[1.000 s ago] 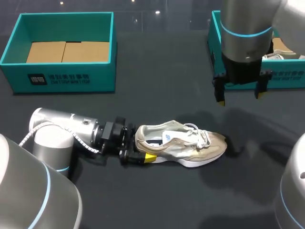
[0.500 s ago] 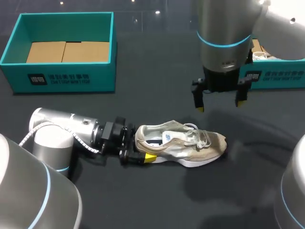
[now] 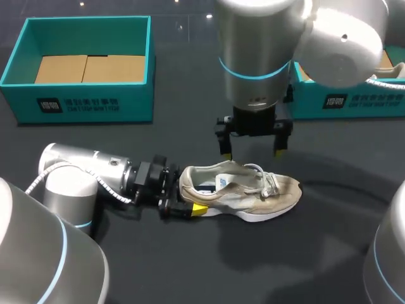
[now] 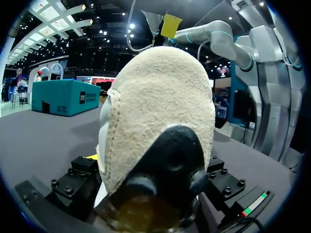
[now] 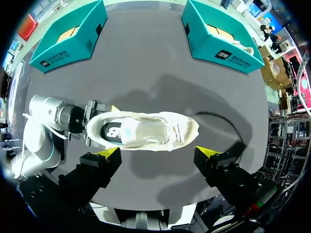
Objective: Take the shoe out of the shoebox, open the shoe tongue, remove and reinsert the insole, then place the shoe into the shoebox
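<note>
**Table** [image 3: 209,266]: dark grey, matte and flat, filling most of the head view. Soft, darker shadows lie across its middle and its right part.

**Box** [image 3: 367,104]: teal and open-topped, standing at the table's far right. It is partly hidden in the head view, and its front wall carries black print.

**Spare shoe** [image 3: 393,71]: pale, with white laces, lying inside the box near its front wall. Only part of it shows above the rim.

**Cardboard** [image 3: 383,59]: tan, showing inside the box just behind the spare shoe.
</note>
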Motion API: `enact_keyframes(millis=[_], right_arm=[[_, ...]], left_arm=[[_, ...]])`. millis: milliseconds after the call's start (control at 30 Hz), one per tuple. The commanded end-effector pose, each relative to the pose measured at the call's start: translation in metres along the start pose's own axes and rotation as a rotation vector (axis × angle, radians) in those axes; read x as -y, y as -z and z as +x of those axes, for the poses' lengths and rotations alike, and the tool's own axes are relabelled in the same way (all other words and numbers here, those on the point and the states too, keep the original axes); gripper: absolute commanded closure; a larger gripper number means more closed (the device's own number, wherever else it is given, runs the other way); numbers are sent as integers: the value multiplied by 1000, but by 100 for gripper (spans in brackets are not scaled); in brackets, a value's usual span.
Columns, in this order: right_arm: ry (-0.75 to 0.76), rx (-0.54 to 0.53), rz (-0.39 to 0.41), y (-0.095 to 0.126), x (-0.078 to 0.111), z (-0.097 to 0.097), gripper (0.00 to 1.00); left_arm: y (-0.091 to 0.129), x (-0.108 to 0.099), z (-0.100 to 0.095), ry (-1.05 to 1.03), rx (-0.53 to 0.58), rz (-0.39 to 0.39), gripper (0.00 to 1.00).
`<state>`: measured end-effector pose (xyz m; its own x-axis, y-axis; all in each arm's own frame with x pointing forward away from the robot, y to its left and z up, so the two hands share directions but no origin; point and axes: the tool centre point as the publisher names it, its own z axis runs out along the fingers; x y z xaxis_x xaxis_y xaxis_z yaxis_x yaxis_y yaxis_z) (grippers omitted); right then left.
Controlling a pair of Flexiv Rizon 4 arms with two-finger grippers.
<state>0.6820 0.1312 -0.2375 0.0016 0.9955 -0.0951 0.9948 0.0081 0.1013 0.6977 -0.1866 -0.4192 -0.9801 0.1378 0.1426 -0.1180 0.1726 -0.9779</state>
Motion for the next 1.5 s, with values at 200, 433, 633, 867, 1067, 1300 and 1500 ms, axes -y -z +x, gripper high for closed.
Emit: enact_keyframes(millis=[200, 433, 633, 867, 1067, 1300, 1500], right_arm=[[0, 23, 5, -3, -2, 19, 0], [-49, 155, -4, -16, -1, 57, 0], [-59, 217, 4, -29, 2, 71, 0], [-84, 240, 8, -36, 10, 81, 0], [-95, 283, 20, -48, 14, 83, 0], [-106, 305, 7, -64, 15, 80, 0], [-120, 344, 0, -74, 16, 78, 0]], left_arm=[[1, -2, 1, 0, 2, 1, 100], [1, -2, 1, 0, 2, 1, 100], [1, -2, 1, 0, 2, 1, 100], [1, -2, 1, 0, 2, 1, 100], [1, -2, 1, 0, 2, 1, 100], [1, -2, 1, 0, 2, 1, 100], [1, -2, 1, 0, 2, 1, 100]])
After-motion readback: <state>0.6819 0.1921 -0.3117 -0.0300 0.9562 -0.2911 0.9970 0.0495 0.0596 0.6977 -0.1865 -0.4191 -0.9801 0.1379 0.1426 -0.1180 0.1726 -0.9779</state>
